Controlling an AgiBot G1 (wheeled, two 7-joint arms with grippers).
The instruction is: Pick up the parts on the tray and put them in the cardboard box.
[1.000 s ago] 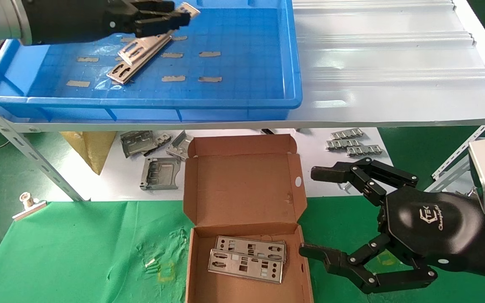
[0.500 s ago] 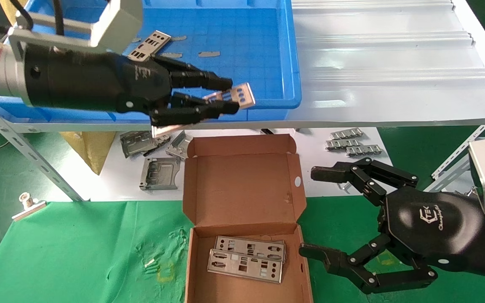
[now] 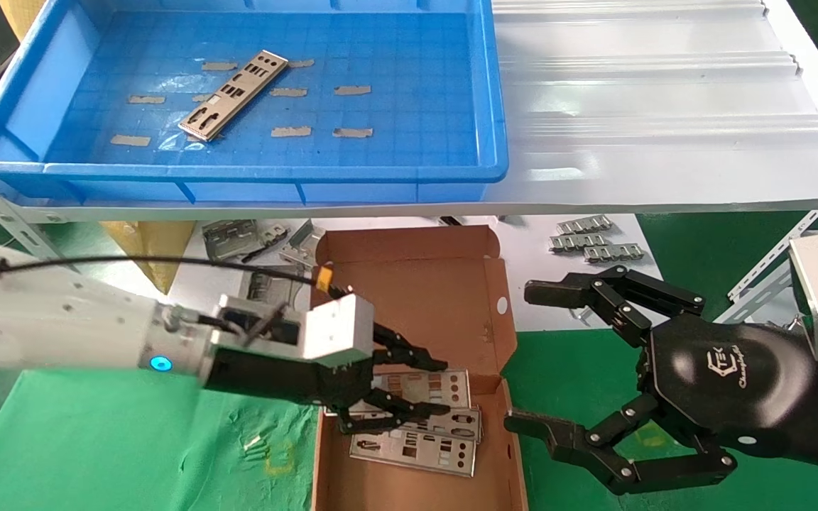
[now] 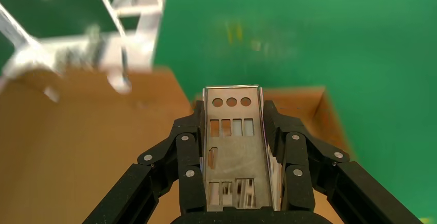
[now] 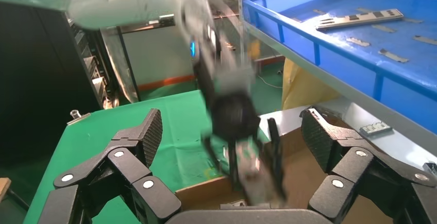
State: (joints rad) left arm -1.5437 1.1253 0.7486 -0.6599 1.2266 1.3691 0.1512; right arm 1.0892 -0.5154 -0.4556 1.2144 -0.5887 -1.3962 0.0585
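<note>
**The left arm is holding a metal plate over the box**

Nearest, two thin silver punched metal plates (image 3: 415,438) are lying flat in the open brown cardboard box (image 3: 409,312). Just above them, the black left gripper (image 3: 437,387) is squeezing another plate (image 4: 233,147) by its long edges, pointing its length across the box. Beside the box, the black right gripper (image 3: 522,358) is waiting wide open. Farthest off, one plate (image 3: 233,94) is lying in the big blue plastic tray (image 3: 238,172).

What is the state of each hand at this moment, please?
Left hand: closed on a part, above the cardboard box.
Right hand: open, holding nothing, beside the box.
</note>
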